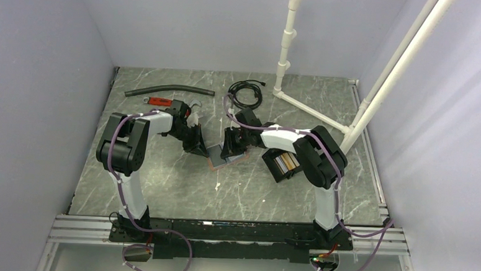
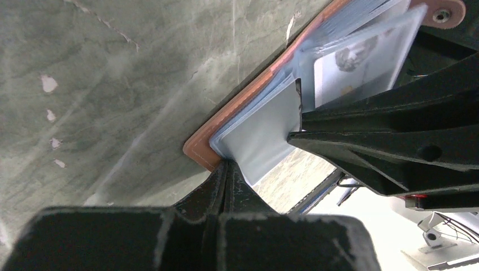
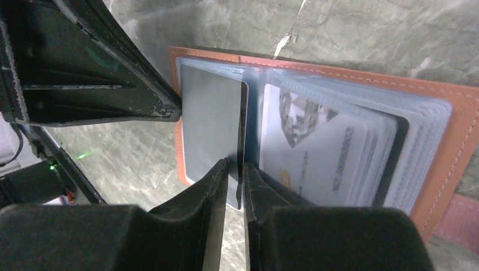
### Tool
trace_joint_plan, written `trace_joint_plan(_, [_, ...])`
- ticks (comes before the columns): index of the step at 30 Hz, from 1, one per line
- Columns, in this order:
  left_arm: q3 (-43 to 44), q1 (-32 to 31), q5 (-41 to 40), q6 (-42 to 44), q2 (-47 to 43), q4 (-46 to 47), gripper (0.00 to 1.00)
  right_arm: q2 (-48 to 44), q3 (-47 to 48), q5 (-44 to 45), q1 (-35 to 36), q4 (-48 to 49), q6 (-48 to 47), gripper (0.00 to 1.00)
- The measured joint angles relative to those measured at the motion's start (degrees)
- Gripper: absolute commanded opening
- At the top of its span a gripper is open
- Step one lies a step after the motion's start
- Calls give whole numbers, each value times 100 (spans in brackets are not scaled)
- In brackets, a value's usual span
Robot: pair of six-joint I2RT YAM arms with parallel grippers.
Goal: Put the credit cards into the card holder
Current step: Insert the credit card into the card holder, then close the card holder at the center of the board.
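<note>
Right wrist view: my right gripper [image 3: 234,165] straddles the grey card [image 3: 212,113] standing in the tan wallet [image 3: 452,141]; left gripper [image 2: 226,169] closed at its edge. Pulling could drag the sleeve, well apart from the black card holder [image 1: 266,163]

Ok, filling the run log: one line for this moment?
left end effector shut, tip against grey card | right end effector part open at card's edge | wallet open on table
</note>
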Motion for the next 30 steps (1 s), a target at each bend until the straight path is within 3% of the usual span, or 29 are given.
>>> trace_joint_plan(6, [7,0,-11,9,-4,-28,1,28,-39,-289,-46,109,-28,29])
trace_joint_plan(9, [37,-17,-76,22,-9,-76,10,28,-37,-306,-42,114,-114,36])
trace_joint_plan(15, [20,-94,-629,190,-415,-339,51,-227,46,-59,4,-367,-339,50])
trace_joint_plan(17, [-66,-92,-813,192,-750,-398,70,-446,83,190,7,-695,-496,53])
trace_joint_plan(19, [-173,-87,-931,120,-1130,-422,81,-673,111,433,-11,-984,-664,54])
trace_joint_plan(23, [-516,-81,-953,-186,-1794,-289,84,-935,149,640,-162,-1231,-929,52])
trace_joint_plan(30, [-2035,-120,-732,-1832,-2404,1150,84,-885,136,719,-634,-1261,-1209,46])
